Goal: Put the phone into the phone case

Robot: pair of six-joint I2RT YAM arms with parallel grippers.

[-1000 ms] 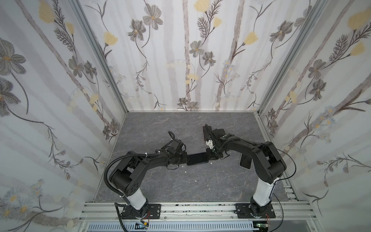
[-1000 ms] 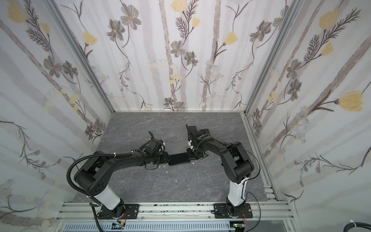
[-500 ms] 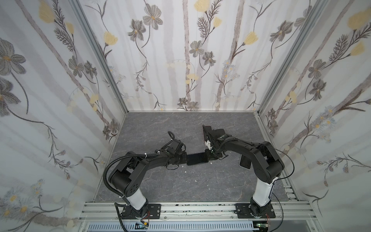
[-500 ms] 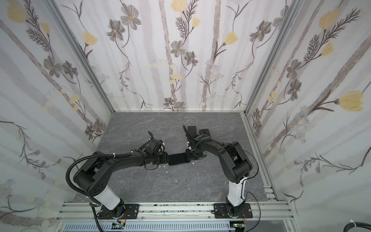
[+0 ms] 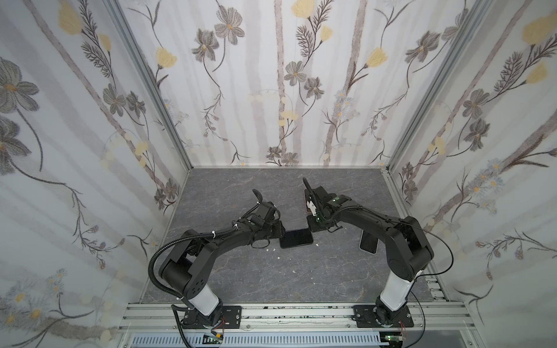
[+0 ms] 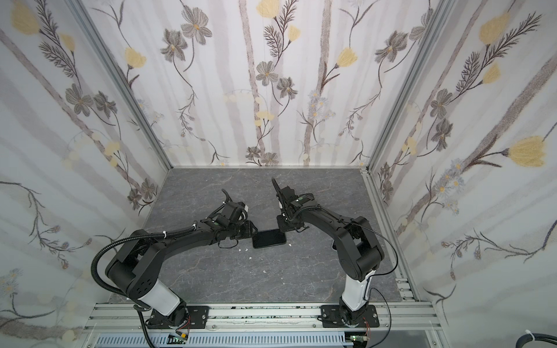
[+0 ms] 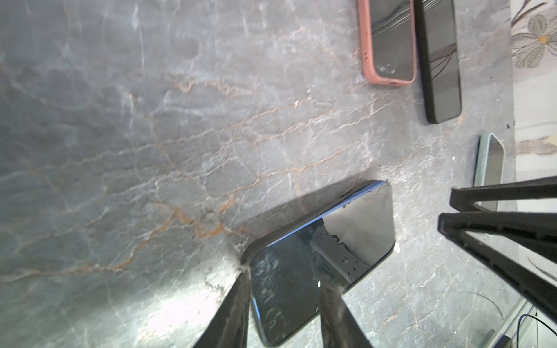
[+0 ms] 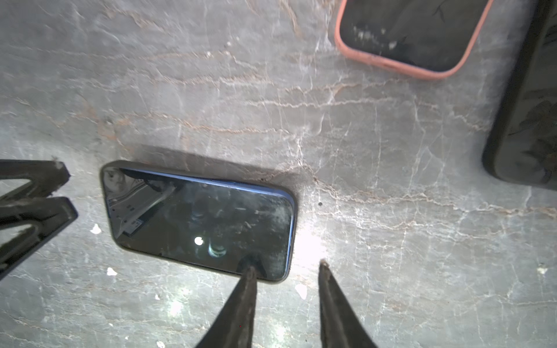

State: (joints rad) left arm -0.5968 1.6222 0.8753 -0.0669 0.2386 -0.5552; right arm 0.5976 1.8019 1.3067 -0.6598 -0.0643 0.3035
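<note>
So the phone [image 8: 199, 220] is lying flat, screen up, pretty much dead centre of the grey marble-look table [image 5: 271, 286]. It's sitting inside the dark phone case [image 8: 180, 261], and you can see the dark rim running round the blue frame in both wrist views. Looks mostly seated to me, but a strip of blue shows along one long side and round one end. I honestly can't tell from these angles whether that side is snapped all the way down or riding a bit proud. The right gripper [image 8: 286, 266] has its jaws apart and isn't holding anything: one fingertip is raised above the corner of the phone, the other is up beside it over bare table. The left gripper [image 7: 286, 277] is at the opposite short end, jaws also spread, one finger above the case's corner and the other above the glass, so it's hovering clear rather than pressing or steadying. My read: the insert itself is basically done, and what's left is maybe pushing that blue-showing edge home and backing both grippers further off. Further out there's a phone in a pink case [image 7: 388, 45], a black phone [image 7: 440, 60] just beside it, a pale green cased one [image 7: 488, 168] near the wall, and white crumbs [image 8: 95, 229] scattered around.
</note>
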